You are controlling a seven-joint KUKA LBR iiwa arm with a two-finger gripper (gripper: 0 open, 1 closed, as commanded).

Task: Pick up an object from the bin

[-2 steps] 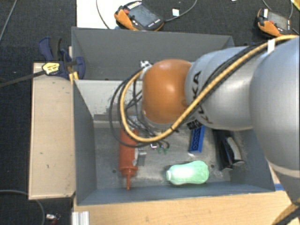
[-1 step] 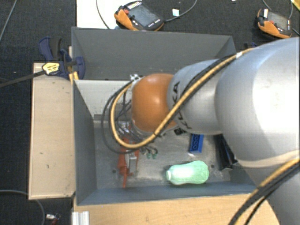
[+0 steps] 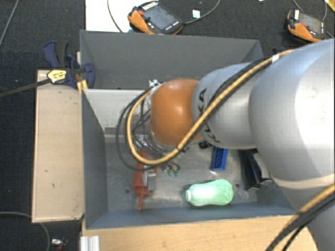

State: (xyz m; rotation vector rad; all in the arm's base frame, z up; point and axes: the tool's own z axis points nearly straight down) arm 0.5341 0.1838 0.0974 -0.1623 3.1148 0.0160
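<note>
A camera looks down into a grey metal bin with sloping walls. A thick silver-grey robot arm reaches in from the right. On its wrist sits a glossy orange rounded cover, ringed by a looped yellow-and-black cable. The cover hides most of the gripper beneath it, so it cannot be told whether the gripper is open or closed.

The gripper hangs low over the left part of the bin floor. Just below it in the view, towards the bin's near wall, lies a slim rust-red elongated object, perhaps a small tool. Its upper end is either touching the gripper's tip or just beside it; which is unclear. To the right, well apart, a pale green soft-looking oblong lump rests beside the near wall. A blue rectangular block lies further back, partly under the arm. A few tiny green bits sit between the gripper and the block.

The red object looks the likeliest pick, since it lies nearest. To do this well, the gripper would best be centred across the object's narrow width rather than along its length. It would then be lowered almost to the floor, closed firmly and lifted straight up, keeping clear of the sloping left wall and the cable.
</note>
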